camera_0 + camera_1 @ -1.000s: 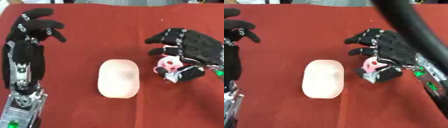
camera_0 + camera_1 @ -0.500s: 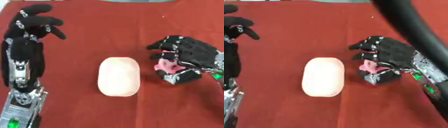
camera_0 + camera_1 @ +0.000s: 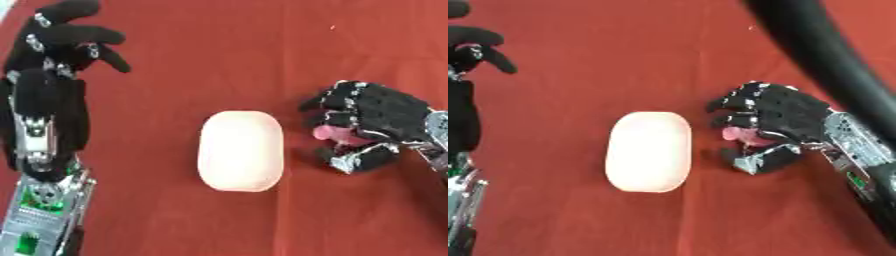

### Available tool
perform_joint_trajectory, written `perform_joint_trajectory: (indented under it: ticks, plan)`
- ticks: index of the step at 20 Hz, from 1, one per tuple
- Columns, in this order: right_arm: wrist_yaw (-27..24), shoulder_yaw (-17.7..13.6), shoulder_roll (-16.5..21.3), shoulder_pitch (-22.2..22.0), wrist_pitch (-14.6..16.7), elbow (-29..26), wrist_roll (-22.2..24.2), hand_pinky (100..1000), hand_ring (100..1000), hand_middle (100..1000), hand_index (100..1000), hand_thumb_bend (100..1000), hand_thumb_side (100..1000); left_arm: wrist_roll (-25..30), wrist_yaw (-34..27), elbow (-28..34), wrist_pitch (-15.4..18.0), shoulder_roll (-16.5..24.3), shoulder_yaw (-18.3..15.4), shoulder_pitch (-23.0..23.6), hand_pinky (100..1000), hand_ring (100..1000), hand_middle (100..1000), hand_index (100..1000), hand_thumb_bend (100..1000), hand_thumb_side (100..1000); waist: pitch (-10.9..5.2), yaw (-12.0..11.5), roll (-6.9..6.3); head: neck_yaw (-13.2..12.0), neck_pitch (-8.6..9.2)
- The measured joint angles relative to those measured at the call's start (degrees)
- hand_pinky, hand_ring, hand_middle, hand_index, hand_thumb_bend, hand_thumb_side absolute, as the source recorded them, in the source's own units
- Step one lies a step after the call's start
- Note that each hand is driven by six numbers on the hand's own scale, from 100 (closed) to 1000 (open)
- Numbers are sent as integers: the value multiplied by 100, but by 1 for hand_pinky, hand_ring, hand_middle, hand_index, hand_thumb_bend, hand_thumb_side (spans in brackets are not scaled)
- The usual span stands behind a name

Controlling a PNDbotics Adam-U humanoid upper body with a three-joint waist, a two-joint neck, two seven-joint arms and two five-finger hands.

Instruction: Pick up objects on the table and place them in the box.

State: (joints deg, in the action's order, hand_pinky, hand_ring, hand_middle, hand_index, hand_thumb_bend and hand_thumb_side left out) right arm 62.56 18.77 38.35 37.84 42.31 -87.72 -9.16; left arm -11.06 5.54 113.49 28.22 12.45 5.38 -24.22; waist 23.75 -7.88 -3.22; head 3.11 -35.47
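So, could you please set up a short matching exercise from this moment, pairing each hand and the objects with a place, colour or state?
Things:
1. left hand
2. right hand
3. oval object
4. small pink object

Descriptions:
A. pale, lying on the red cloth in the middle
B. inside curled fingers
C. open, at the left side
D. curled round something pink, at the right

Pairs: 1-C, 2-D, 3-A, 4-B

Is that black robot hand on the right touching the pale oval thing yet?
Apart. The left eye view shows a strip of red cloth between the right hand and the pale oval object.
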Motion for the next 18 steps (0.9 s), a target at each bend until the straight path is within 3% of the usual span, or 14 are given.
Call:
perform_joint_trajectory:
  ticks: [10,12,13,14,15,16,17,18]
  plan:
    - [-668,-12,5,-63,549,139,-184,283,495,604,695,198,799,-1,0,0,-1,-1,-3,-43,406,636,724,693,100,850,73,-1,-56,95,-4]
    - [-809,-19,6,-92,599,185,-149,204,435,551,682,206,794,-2,0,0,-1,-1,-3,-44,405,636,725,693,100,850,76,0,-62,98,-4]
    - [-884,-33,7,-103,616,218,-128,100,352,479,675,204,793,-2,0,0,-1,-1,-3,-45,405,636,725,693,100,850,79,0,-70,99,-4]
    - [-982,-46,7,-104,626,251,-104,187,423,543,681,206,794,-2,0,0,-1,-2,-3,-45,405,636,725,693,100,850,83,0,-78,100,-4]
    - [-1102,-50,8,-103,625,281,-81,100,118,236,535,186,801,-2,0,0,-1,-2,-4,-46,405,636,725,693,100,850,83,0,-81,101,-5]
    - [-1278,-58,8,-103,618,332,-71,100,118,240,540,191,796,-2,0,0,-1,-3,-4,-47,405,636,725,693,100,850,85,0,-81,115,-5]
    - [-1463,-67,8,-103,608,392,-58,100,100,100,354,187,814,-2,0,0,-1,-3,-4,-48,404,635,725,693,100,851,89,0,-81,132,-5]
    - [-1657,-84,8,-96,593,445,-51,100,100,100,339,189,814,-3,0,0,-1,-4,-4,-50,404,635,725,693,100,851,95,0,-82,143,-5]
